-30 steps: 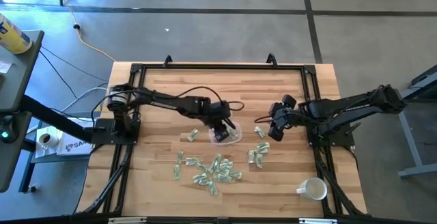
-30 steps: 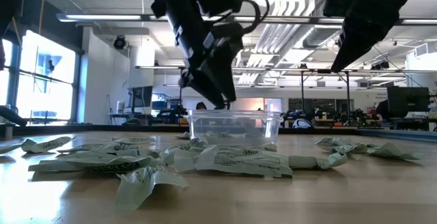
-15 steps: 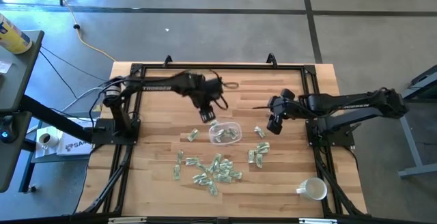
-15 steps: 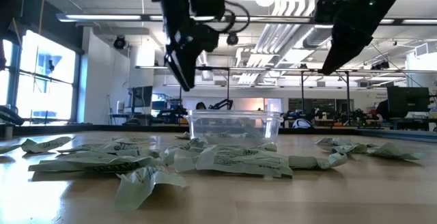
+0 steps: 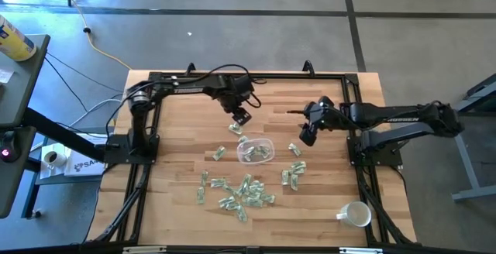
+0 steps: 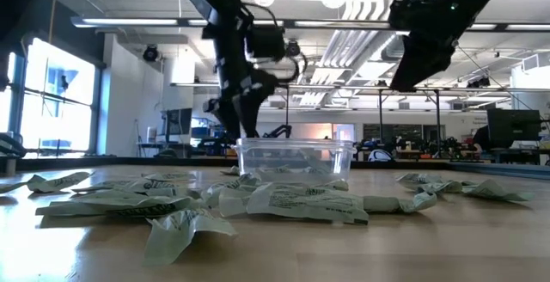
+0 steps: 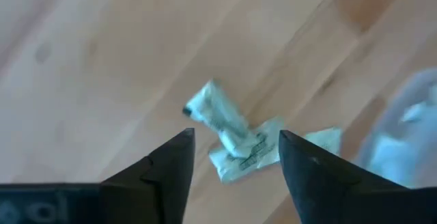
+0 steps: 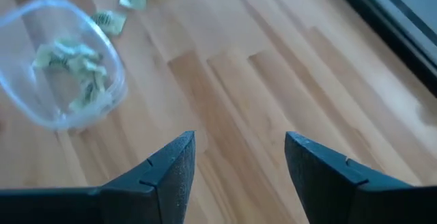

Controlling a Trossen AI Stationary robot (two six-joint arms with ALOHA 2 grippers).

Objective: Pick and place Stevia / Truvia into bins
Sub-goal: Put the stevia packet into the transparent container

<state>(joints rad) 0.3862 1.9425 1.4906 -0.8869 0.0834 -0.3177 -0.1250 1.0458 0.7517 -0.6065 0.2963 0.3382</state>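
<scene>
Seen from above, the left gripper [image 5: 242, 118] has swung away from the bowl [image 5: 256, 151] over the last second and now hangs above a lone sachet [image 5: 236, 130] just up and left of it, near the middle of the frame. Its jaws are partly open and empty; its wrist camera shows that crumpled sachet [image 7: 229, 132] lying on the wood between the fingers [image 7: 171, 166]. This suggests one drop is finished and the next pick is starting. The right gripper [image 5: 308, 134] has drifted slightly toward the top of the frame and waits right of the bowl, jaws also partly open and holding nothing. There is one clear bowl, with several sachets [image 8: 76, 70] already inside; the exact number cannot be told. On the tabletop [image 5: 178, 99], a main heap [image 5: 236, 192] of roughly fifteen sachets lies in the lower middle, about six more [image 5: 293, 169] sit to the right of the bowl, and one [image 5: 219, 154] just left of it. One white mug [image 5: 354, 214] stands at lower right.
</scene>
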